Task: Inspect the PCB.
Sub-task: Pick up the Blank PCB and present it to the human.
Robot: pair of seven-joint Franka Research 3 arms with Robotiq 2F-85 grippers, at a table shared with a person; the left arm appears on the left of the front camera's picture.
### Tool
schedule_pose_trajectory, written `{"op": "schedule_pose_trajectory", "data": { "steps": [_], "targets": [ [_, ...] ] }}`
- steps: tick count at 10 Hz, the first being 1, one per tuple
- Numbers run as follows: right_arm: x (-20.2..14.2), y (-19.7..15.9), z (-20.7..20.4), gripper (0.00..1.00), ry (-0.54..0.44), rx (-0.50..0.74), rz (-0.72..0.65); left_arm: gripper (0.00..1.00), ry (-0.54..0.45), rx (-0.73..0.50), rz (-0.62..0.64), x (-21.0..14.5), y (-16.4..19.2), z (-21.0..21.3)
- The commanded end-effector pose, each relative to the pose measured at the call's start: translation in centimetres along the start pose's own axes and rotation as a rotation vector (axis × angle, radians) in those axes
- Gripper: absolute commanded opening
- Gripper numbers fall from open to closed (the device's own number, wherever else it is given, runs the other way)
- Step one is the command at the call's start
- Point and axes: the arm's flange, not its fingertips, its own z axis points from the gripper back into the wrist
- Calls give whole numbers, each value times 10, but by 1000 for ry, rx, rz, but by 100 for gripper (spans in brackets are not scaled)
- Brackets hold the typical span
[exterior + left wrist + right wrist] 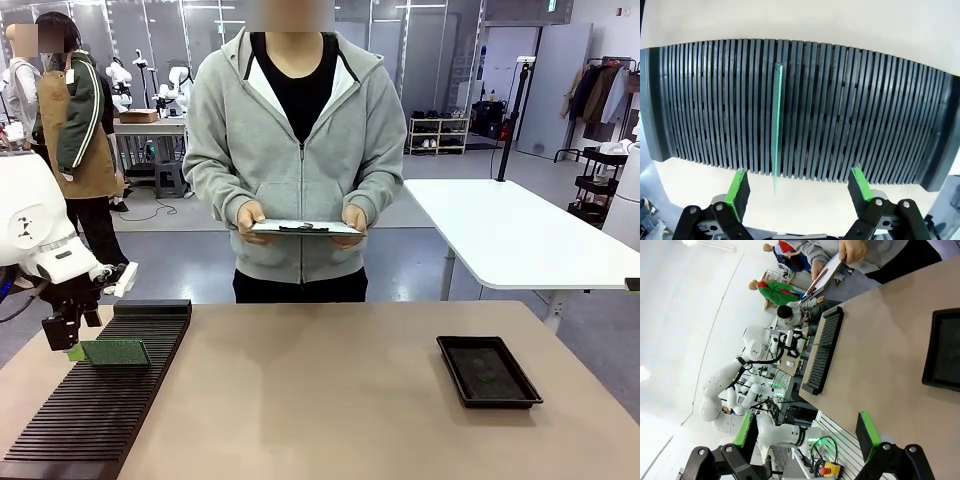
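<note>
Board: the circuit board (115, 352) stands on edge in one slot of the black slotted rack (100, 420), at the counter's (320, 400) left side; its near end sticks out past the rack's edge towards the left arm (35, 225).
Feel, by judgement: thin, light and stiff. The speckled face looks easy to scratch, and a hard pinch could hurt it.
Where to hold: the free end outside the rack, one pad on each flat face and close to the rim, so little of the face is touched.
Left jaws: wide open, gripping nothing. The green pads (738, 187) stand either side of the board (776, 125), seen edge-on in the wrist view, and touch neither face.
Right jaws: open and empty, pads (866, 432) up off the counter, well apart from the board.
In the way: the rack's ribs (865, 110) sit close on both sides of the board. It likely needs drawing out in line with the slot, since a twist would bind it.
Around: a shallow black tray (495, 403) lies at the right, well apart and looking empty.
Person: stands at the far side, holding a grey clipboard (305, 228) in both hands above the counter's far edge, away from the rack.
</note>
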Motion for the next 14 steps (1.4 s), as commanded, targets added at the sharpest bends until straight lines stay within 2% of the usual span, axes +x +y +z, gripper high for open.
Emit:
{"op": "schedule_pose_trajectory", "data": {
  "steps": [1, 3, 5, 6, 14],
  "targets": [
    [2, 1, -1, 100, -8, 14, 22, 100, 22, 43, -7, -2, 9, -4],
    [2, 1, -1, 100, -8, 14, 22, 100, 44, 45, -27, -3, 15, -17],
    [2, 1, -1, 100, -8, 14, 22, 100, 45, 39, -9, -6, 20, -24],
    [2, 1, -1, 100, -8, 14, 22, 100, 76, 52, 8, -10, 25, -31],
    [2, 1, -1, 100, -8, 14, 22, 100, -5, -20, 33, -13, 37, -44]
  ]
}}
